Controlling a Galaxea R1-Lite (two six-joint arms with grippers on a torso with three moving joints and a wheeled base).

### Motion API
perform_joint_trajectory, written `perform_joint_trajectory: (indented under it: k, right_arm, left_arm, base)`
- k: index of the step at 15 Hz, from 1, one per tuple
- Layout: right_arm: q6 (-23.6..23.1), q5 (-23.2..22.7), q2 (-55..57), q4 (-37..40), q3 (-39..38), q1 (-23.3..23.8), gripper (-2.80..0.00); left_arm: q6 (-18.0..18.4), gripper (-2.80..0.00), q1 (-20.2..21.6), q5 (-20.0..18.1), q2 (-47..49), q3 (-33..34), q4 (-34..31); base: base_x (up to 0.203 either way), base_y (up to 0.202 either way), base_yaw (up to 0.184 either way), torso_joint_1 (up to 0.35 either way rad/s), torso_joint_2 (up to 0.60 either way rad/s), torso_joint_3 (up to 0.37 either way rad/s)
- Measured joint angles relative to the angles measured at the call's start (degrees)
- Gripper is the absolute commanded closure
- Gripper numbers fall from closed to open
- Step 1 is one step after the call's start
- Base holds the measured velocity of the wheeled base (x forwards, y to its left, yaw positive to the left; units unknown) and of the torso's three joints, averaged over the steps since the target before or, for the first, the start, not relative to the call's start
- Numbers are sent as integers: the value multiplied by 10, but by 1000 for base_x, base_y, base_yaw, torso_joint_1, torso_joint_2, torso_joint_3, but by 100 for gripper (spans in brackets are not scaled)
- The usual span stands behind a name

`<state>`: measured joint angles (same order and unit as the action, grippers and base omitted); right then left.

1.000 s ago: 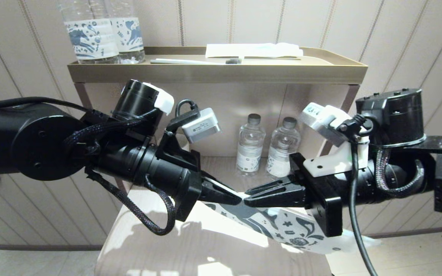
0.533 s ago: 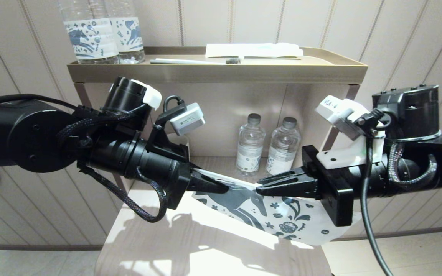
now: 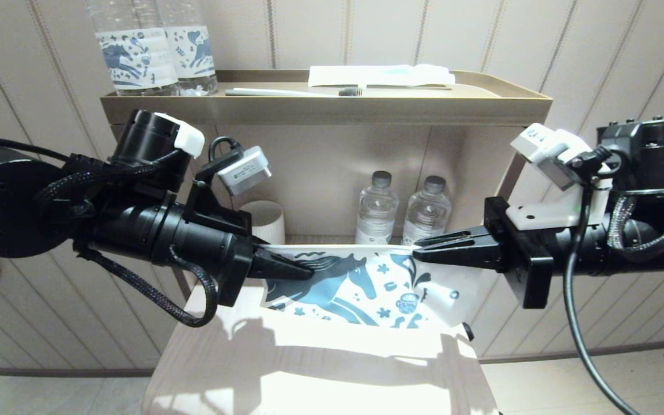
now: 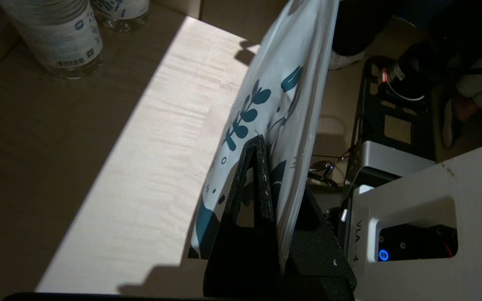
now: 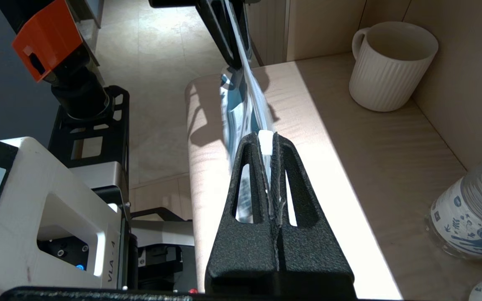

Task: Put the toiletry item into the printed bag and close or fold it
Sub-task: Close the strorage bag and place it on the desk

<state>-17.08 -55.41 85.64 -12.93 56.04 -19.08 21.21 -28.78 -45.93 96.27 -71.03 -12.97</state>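
Observation:
The printed bag [image 3: 355,282], white with a dark blue horse, hangs upright above the wooden shelf, stretched level between both grippers. My left gripper [image 3: 308,271] is shut on the bag's left end; in the left wrist view the bag [image 4: 285,83] runs away from the gripper [image 4: 280,175]. My right gripper [image 3: 419,253] is shut on the bag's top edge near its right end. A small white tab [image 5: 265,141] on the bag [image 5: 247,90] sits between its fingertips, at the gripper [image 5: 266,146]. No comb is in view.
A white ribbed mug [image 3: 267,222] and two small water bottles [image 3: 376,213] stand at the back of the shelf [image 3: 309,374]. Above, a tan tray [image 3: 326,109] holds a toothbrush [image 3: 291,91], a white packet [image 3: 381,75] and two horse-label bottles [image 3: 136,52].
The grippers have drawn apart. The right one has slid rightward along the bag's top edge, and the bag has swung from a downward slant to hang level and taut.

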Motion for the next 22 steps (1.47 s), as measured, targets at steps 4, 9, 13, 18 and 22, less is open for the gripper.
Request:
perform_joint_trajectory:
  k: [4,9,13,18,22]
  right_arm:
    - [0,1,3,0,0,5,0]
    - [0,1,9,0,5,19,0]
    - [0,3,15,2,5,21,0]
    - [0,3,18,3,7,30,0]
    - [0,5,25,4,12,34,0]
  left_arm:
    - [0,0,19,0,-26,20,-1]
    - [1,0,37,0,-52,42,0]
    - [2,0,49,0,-68,54,-1]
    - [2,0,51,0,-78,62,0]
    - [-1,0,51,0,-74,59,0]
  base:
    - [0,0,0,0,0,0]
    - [0,0,0,0,0,0]
    - [0,0,0,0,0,0]
    - [0,0,0,0,0,0]
    - [0,0,0,0,0,0]
